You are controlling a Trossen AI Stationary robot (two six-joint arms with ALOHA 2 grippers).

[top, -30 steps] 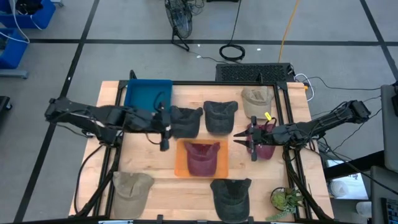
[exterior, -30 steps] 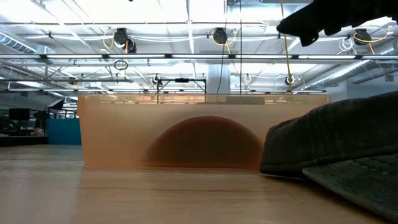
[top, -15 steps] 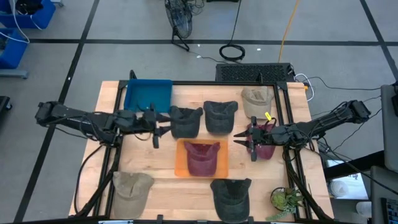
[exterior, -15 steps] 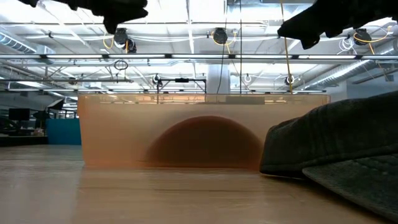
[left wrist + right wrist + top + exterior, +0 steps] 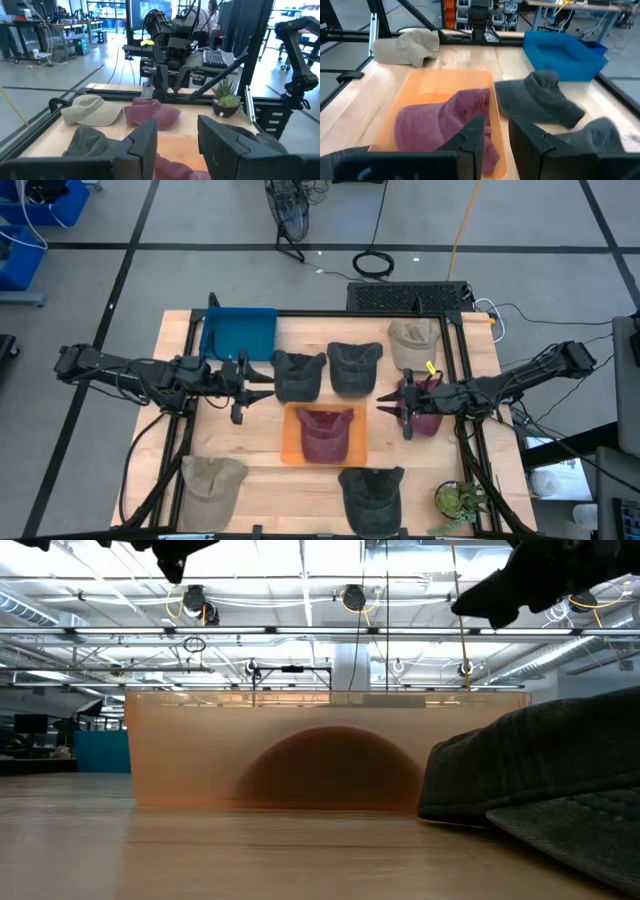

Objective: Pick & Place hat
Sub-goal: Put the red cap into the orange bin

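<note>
Pulling back toward the left of the frame, your left gripper [image 5: 240,387] has come off the dark grey hats, jaws parted with nothing between them; that reads as a release finished, leaving you free to choose the next hat; your right gripper [image 5: 405,408] is sinking slightly, hovering centre-right at the maroon hat [image 5: 424,418], fingers apart and empty. The wooden table [image 5: 260,475] is smooth planking; the orange tray [image 5: 292,442], centre frame, is rigid translucent plastic holding a soft, domed maroon cap [image 5: 327,433]; the blue bin [image 5: 238,332] sits upper left.
</note>
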